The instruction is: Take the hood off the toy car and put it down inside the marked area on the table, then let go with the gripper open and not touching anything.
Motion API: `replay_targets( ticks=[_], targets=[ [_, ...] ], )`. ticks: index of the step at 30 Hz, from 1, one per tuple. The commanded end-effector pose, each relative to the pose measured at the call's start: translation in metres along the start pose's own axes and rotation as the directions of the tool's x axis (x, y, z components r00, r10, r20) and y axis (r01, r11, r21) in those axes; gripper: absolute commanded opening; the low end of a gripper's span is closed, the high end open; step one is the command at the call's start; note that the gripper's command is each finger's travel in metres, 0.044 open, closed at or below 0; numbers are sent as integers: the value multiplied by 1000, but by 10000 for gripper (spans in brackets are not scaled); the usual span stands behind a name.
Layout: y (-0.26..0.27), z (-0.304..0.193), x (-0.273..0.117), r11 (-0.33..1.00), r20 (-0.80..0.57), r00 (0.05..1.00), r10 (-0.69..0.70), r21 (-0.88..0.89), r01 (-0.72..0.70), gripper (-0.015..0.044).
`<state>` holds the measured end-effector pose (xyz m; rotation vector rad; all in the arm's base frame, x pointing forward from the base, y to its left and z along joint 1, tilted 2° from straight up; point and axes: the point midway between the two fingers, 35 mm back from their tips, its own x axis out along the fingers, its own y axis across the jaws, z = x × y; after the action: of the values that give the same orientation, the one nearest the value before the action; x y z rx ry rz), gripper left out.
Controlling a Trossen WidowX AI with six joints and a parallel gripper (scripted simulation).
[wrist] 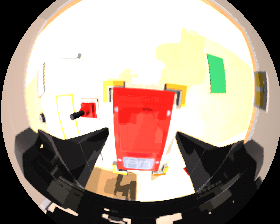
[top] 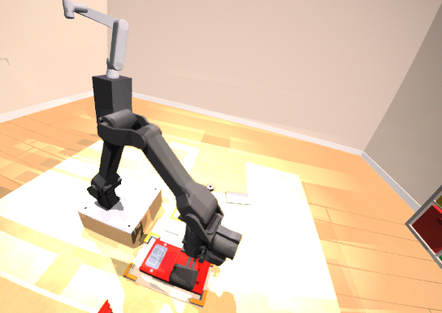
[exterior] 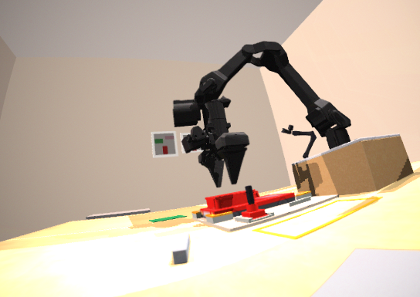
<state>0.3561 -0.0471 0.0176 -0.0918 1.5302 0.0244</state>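
The red toy car (top: 169, 261) (exterior: 268, 200) (wrist: 142, 112) sits within corner brackets, with a pale label near one end. Its hood is red too, and its edges are hard to tell from the rest. My gripper (exterior: 226, 184) (wrist: 143, 132) is open and empty, pointing down above the car with a gap below the fingertips. In the wrist view one finger shows on each side of the car. In the top view a finger hides part of the car. The marked area, a yellow outline (exterior: 296, 237) (wrist: 65, 95), lies flat beside the car's base plate, with nothing inside it.
A black post (exterior: 249, 194) (wrist: 77, 115) stands on a red block (exterior: 252, 211) (wrist: 88, 109) between car and marked area. Yellow-topped brackets (exterior: 220, 217) flank the car. A green sheet (exterior: 167, 218) (wrist: 217, 75), a grey bar (exterior: 181, 255) and the arm's box base (top: 107, 228) (exterior: 347, 169) are nearby.
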Motion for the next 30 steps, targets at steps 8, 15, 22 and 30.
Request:
replay_targets(
  ticks=[8, 15, 22, 30],
  targets=[
    [1, -3, 10, 1000, -11, 1000, -2, -2, 2, 440],
    [1, -4, 14, 1000, -11, 1000, -2, -2, 2, 440],
    [1, -5, 17, 1000, -11, 1000, -2, -2, 2, 440],
    [1, -5, 19, 1000, -11, 1000, -2, -2, 2, 440]
  ],
)
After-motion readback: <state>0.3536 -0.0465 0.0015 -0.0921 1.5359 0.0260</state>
